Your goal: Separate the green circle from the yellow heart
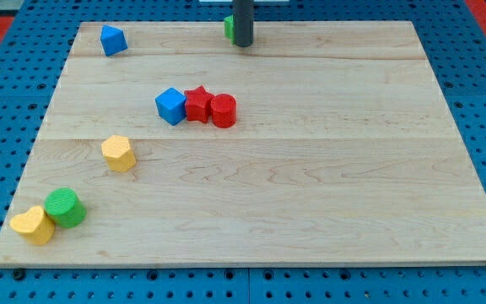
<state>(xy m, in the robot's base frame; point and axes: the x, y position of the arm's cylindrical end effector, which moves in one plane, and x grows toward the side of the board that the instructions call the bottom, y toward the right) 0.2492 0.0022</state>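
The green circle (65, 208) sits at the board's bottom left, touching the yellow heart (32, 225) just to its lower left. My tip (242, 43) is at the view's top centre, far from both, right beside a green block (228, 27) that the rod partly hides.
A yellow hexagon-like block (118, 154) lies up and right of the pair. A blue cube (170, 106), a red star (197, 105) and a red cylinder (223, 111) touch in a row mid-board. A blue block (112, 40) sits at the top left. The wooden board (310, 194) lies on blue pegboard.
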